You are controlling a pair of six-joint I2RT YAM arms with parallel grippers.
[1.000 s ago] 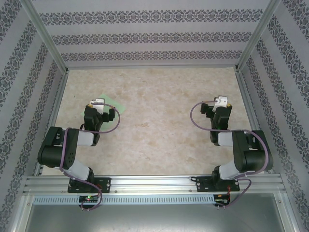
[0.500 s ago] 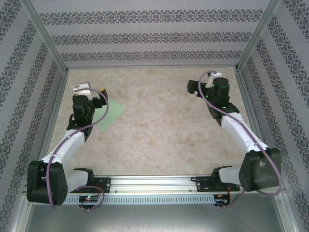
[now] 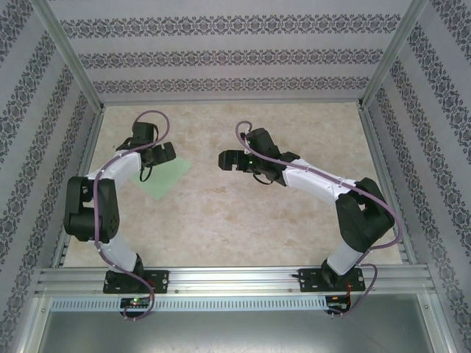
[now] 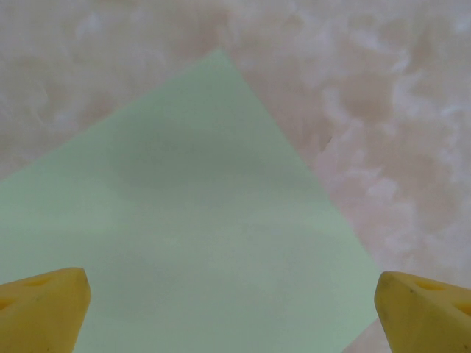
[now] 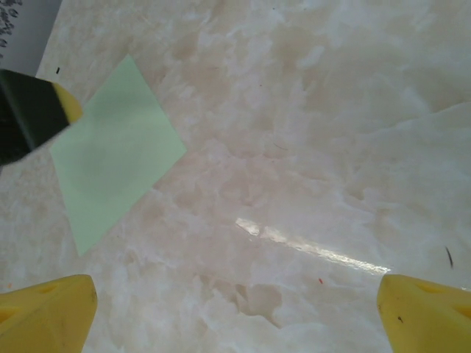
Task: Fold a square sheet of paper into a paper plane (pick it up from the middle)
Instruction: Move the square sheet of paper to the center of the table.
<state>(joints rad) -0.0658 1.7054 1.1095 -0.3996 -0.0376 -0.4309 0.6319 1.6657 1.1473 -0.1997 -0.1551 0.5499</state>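
Both sets of jaws wide open, nothing held. Left gripper (image 3: 157,156) over square sheet of paper (image 3: 166,178), lying flat on table (image 3: 243,220), far-left area. Right gripper (image 3: 226,159) nearby, off sheet, pts toward it.

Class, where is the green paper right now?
Top view: the square sheet of paper lies flat on the table, left side, beneath the left fingers.
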